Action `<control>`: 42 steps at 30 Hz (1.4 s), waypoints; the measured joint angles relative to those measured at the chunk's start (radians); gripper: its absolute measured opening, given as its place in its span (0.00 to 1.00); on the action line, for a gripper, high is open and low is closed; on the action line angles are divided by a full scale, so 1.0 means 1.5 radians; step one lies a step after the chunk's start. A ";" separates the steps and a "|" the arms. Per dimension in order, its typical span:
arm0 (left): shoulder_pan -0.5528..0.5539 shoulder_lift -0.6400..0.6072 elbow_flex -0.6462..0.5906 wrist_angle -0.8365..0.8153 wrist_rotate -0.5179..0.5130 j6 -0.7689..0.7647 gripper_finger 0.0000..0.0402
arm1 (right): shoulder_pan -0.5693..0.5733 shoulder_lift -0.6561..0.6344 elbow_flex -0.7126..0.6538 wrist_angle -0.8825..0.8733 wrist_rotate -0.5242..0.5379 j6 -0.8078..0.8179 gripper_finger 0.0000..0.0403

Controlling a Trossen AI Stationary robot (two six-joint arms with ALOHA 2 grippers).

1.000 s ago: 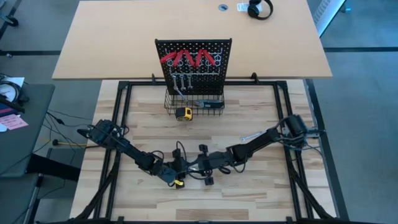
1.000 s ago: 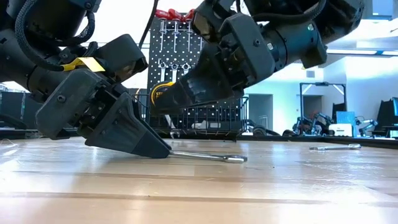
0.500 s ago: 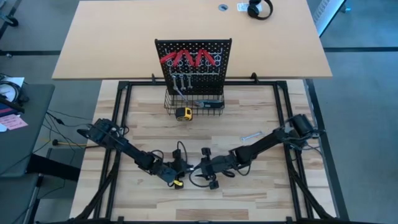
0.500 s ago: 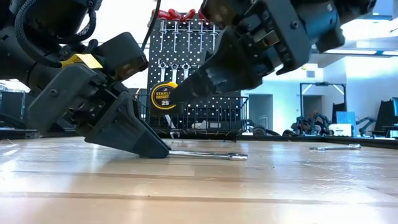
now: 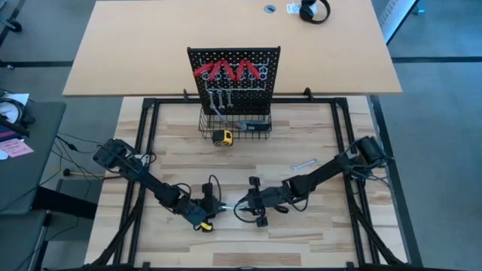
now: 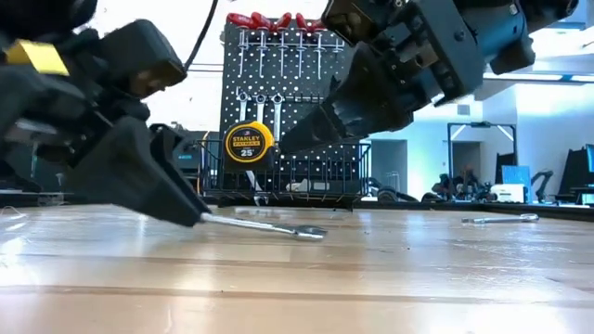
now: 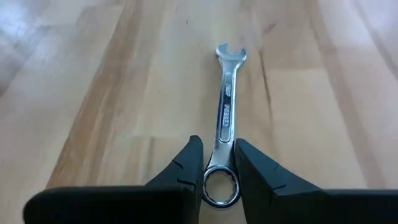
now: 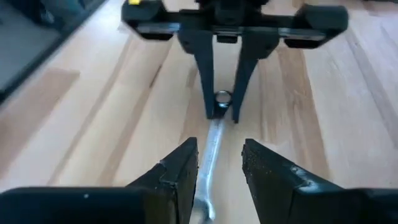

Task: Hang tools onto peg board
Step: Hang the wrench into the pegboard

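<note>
A slim silver metal wrench (image 7: pixel 225 118) lies near the front middle of the pale wooden bench (image 5: pixel 316 135), one end an open jaw, the other a closed ring. The left pincer (image 7: pixel 217 163) is clamped on the shaft just beside the ring end, its two dark fingers pressed against the metal on either side. From table height the wrench (image 6: pixel 264 225) sticks out of that pincer (image 6: pixel 190 215) slightly tilted, its free end low over the wood.

The right pincer (image 8: pixel 219 163) hangs just to the right of it, facing the left one, its fingers parted and held above the open-jaw end of the same wrench (image 8: pixel 211 146). From above, the two pincers, left (image 5: pixel 209 208) and right (image 5: pixel 245 205), nearly meet over the near part of the bench.

A second small silver wrench (image 5: pixel 303 163) lies alone farther right on the planks.

At the far edge stands the upright black square peg board (image 5: pixel 233 79), full of holes, with red-handled screwdrivers (image 5: pixel 226 71) across its top row and silver wrenches (image 5: pixel 220 98) hung below. A black wire basket (image 5: pixel 235 124) sits at its base, and a yellow tape measure (image 5: pixel 221 137) rests against its near side. Beyond is a plain tan tabletop (image 5: pixel 151 45) with black headphones (image 5: pixel 314 10) on it; the room behind is bright, with stands and equipment (image 6: pixel 483 181) along the right.
</note>
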 joint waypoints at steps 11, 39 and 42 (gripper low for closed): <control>-0.002 -0.005 0.041 -0.058 -0.042 0.013 0.13 | -0.055 0.112 0.017 0.088 -0.074 0.085 0.44; -0.057 -0.082 0.033 -0.269 -0.152 -0.111 0.27 | -0.066 0.122 0.075 -0.047 -0.133 0.126 0.03; -0.077 -0.100 0.008 -0.287 -0.194 -0.168 0.31 | -0.054 0.068 0.027 -0.042 -0.041 0.112 0.03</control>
